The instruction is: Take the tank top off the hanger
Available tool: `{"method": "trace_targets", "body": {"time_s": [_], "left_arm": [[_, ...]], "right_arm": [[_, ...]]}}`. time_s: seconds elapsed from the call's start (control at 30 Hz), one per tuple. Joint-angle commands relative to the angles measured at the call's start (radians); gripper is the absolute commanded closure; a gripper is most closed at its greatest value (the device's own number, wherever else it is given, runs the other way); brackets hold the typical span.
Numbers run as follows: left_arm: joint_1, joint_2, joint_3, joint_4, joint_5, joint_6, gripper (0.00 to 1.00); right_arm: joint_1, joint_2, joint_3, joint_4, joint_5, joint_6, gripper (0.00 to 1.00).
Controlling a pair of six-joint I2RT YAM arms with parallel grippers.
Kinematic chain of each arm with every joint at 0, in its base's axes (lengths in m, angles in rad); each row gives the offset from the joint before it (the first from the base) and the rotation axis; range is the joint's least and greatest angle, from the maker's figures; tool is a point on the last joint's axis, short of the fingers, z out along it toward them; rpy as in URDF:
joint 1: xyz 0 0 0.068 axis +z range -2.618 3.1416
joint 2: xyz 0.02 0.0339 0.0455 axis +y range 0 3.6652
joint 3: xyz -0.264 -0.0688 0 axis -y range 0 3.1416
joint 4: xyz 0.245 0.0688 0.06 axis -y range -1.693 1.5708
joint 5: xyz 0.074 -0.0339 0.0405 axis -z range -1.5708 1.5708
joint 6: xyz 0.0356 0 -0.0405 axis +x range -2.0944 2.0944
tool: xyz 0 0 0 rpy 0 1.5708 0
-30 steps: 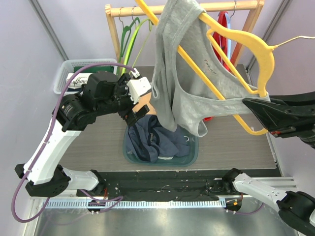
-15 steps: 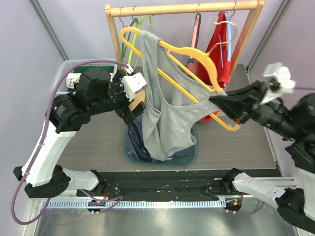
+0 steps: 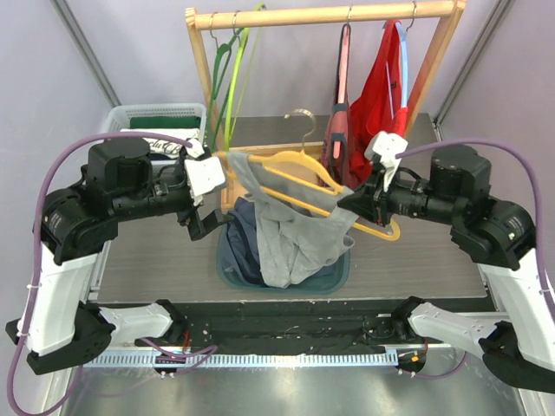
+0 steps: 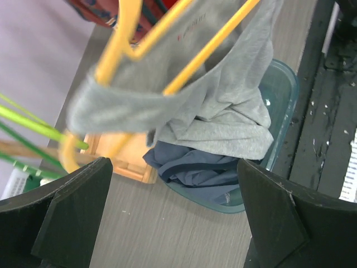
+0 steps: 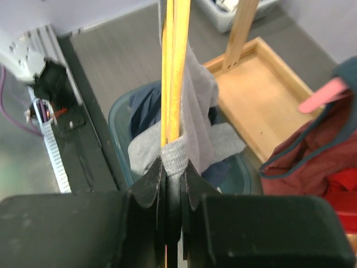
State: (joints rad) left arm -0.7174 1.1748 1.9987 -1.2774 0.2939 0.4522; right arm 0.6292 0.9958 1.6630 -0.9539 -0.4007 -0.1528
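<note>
A yellow hanger (image 3: 299,166) lies tilted low over the table with a grey tank top (image 3: 299,234) on it. The top's lower part sags into a teal bin (image 3: 340,274) on a dark blue garment (image 3: 243,251). My right gripper (image 3: 351,205) is shut on the top's strap, near the hanger's right end; in the right wrist view the gripper (image 5: 174,167) pinches only the grey cloth (image 5: 202,131). My left gripper (image 3: 208,222) is open and empty, left of the bin. In the left wrist view the gripper (image 4: 173,223) is apart from the tank top (image 4: 223,111).
A wooden rack (image 3: 321,15) stands at the back with green hangers (image 3: 230,69) and a red garment (image 3: 373,95). Its wooden base tray (image 3: 227,192) lies behind the bin. A white basket (image 3: 147,117) sits at the back left.
My right arm has swung the hanger and tank top down from high up to low over the bin. The top's hem now rests in the bin. My left gripper has drawn back to the left.
</note>
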Motion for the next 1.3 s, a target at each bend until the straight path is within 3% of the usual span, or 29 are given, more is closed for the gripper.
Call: {"method": "trace_targets", "body": {"time_s": [0.0, 0.27, 0.43, 0.6, 0.73, 0.87, 0.9, 1.13, 1.2, 1.23, 1.27], "left_arm": [[0.006, 0.037, 0.026, -0.033, 0.125, 0.109, 0.00], [0.006, 0.134, 0.060, -0.016, 0.162, 0.177, 0.00], [0.006, 0.184, 0.091, -0.098, 0.310, 0.207, 0.00], [0.006, 0.213, 0.118, -0.143, 0.373, 0.220, 0.01], [0.006, 0.230, 0.167, -0.165, 0.424, 0.215, 0.19], [0.006, 0.241, 0.164, -0.178, 0.439, 0.207, 0.54], [0.006, 0.241, 0.152, -0.183, 0.441, 0.209, 0.57], [0.006, 0.240, 0.112, -0.188, 0.426, 0.210, 0.57], [0.006, 0.240, 0.115, -0.185, 0.427, 0.206, 0.63], [0.006, 0.240, 0.115, -0.185, 0.427, 0.207, 0.81], [0.006, 0.238, 0.117, -0.183, 0.426, 0.209, 0.90]], "right_arm": [[0.009, 0.015, -0.042, -0.020, -0.104, -0.149, 0.99], [0.009, -0.068, -0.161, 0.086, -0.132, -0.283, 0.99], [0.010, -0.097, -0.201, 0.167, -0.154, -0.306, 0.99], [0.009, -0.092, -0.226, 0.211, -0.179, -0.314, 0.99], [0.009, -0.085, -0.261, 0.248, -0.182, -0.310, 0.99], [0.009, -0.089, -0.282, 0.311, -0.175, -0.297, 0.99], [0.009, -0.092, -0.285, 0.337, -0.171, -0.291, 0.99], [0.009, -0.126, -0.327, 0.451, -0.139, -0.274, 0.99], [0.009, -0.131, -0.342, 0.487, -0.132, -0.261, 0.99], [0.009, -0.132, -0.359, 0.500, -0.130, -0.257, 0.99], [0.009, -0.132, -0.370, 0.523, -0.122, -0.248, 0.99]]}}
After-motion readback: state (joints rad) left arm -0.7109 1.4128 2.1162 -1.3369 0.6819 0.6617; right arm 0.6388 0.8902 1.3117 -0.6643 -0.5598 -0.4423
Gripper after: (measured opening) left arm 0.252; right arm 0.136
